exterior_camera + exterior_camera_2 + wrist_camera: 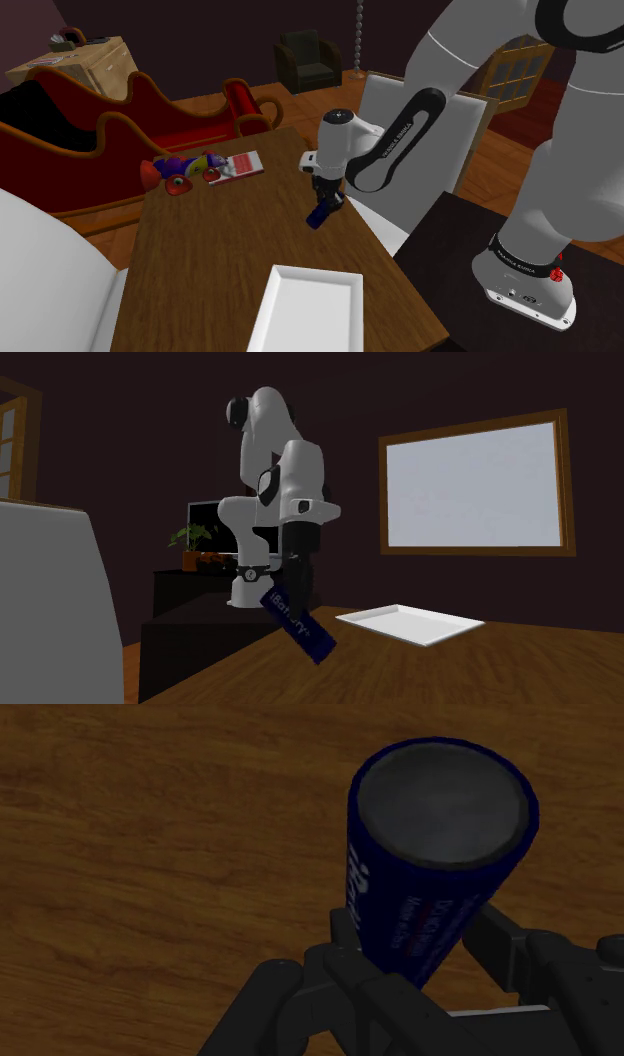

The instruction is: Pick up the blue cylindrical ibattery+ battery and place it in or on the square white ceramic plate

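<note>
Blue cylindrical ibattery+ battery (322,212) pinched in black two-finger gripper (326,198), hanging tilted below fingers over brown wooden table (210,260). Square white plate (308,300) well apart from hand, lower.

Second exterior view: grip near battery's upper end, long body slanting down away from hand, tip near tabletop. Risk: pivot in grip, tip catching wood or plate rim.

Wrist view: both fingers clasp round body. Risk: slip mid-carry, rolling off plate once released.
</note>
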{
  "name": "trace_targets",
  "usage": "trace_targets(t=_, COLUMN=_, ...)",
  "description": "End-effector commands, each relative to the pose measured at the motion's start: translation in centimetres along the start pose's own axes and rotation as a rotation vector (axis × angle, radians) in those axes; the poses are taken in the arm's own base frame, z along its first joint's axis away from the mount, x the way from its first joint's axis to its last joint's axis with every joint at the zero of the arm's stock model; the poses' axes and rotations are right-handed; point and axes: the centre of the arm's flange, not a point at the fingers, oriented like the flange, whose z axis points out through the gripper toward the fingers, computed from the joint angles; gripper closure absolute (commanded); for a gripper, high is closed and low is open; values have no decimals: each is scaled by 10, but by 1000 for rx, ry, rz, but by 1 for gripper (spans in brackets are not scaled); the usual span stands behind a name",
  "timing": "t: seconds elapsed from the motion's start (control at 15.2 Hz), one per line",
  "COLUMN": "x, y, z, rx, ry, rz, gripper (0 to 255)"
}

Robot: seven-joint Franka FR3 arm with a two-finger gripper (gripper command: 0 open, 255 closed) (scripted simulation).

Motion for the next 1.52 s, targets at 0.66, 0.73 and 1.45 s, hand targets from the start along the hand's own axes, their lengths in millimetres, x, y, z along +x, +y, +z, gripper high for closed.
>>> trace_targets(t=0.66, x=27, y=-21, z=-49, rx=0, ry=0, rz=0, gripper=255)
trace_targets(t=0.73, x=36, y=-30, z=-51, rx=0, ry=0, rz=0, gripper=255)
trace_targets(t=1.45, x=134, y=-134, z=-74, rx=0, ry=0, rz=0, gripper=255)
